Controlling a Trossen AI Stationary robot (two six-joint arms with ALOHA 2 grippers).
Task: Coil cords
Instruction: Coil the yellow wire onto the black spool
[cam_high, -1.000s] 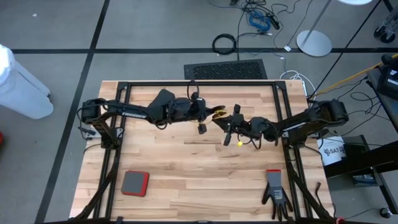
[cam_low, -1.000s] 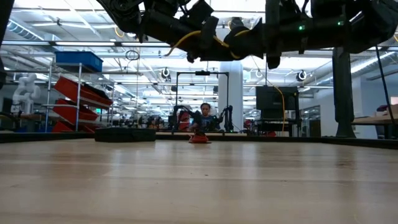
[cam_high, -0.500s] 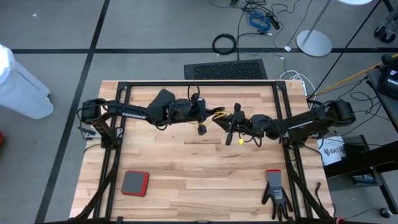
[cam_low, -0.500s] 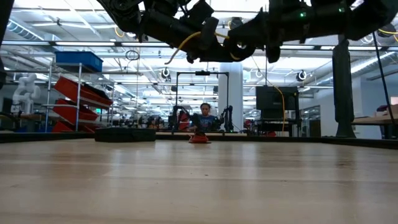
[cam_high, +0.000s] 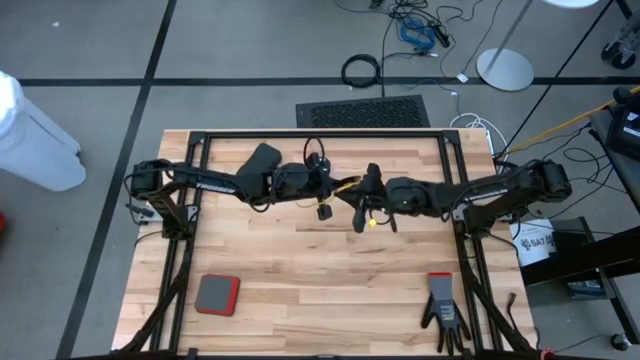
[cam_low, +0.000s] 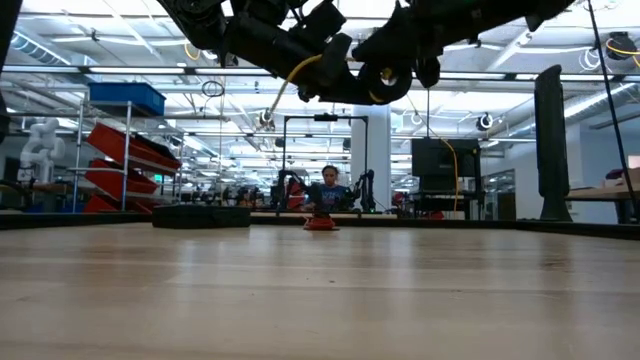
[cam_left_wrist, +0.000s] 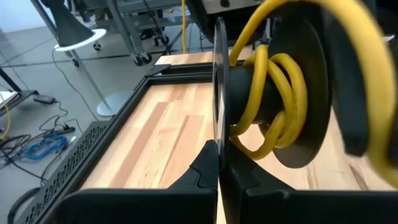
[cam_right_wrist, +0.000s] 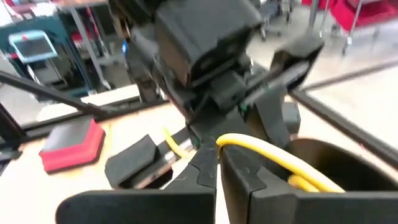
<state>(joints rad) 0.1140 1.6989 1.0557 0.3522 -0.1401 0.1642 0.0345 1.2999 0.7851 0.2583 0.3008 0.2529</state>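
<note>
— Where's the yellow cord (cam_left_wrist: 273, 81)?

— Wound on its black reel (cam_left_wrist: 298, 93), held above the bench's (cam_high: 300, 290) middle, toward the far edge. The left gripper (cam_left_wrist: 217, 168) is clamped on the reel's flange.

— The right gripper (cam_right_wrist: 214, 165)?

— Pinched tight on the cord just beside the reel.

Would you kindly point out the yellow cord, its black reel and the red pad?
yellow cord (cam_left_wrist: 273, 68), left wrist view, on the wound loops.
black reel (cam_left_wrist: 305, 134), left wrist view, on the far flange.
red pad (cam_high: 216, 294), high view, on its top.
</note>
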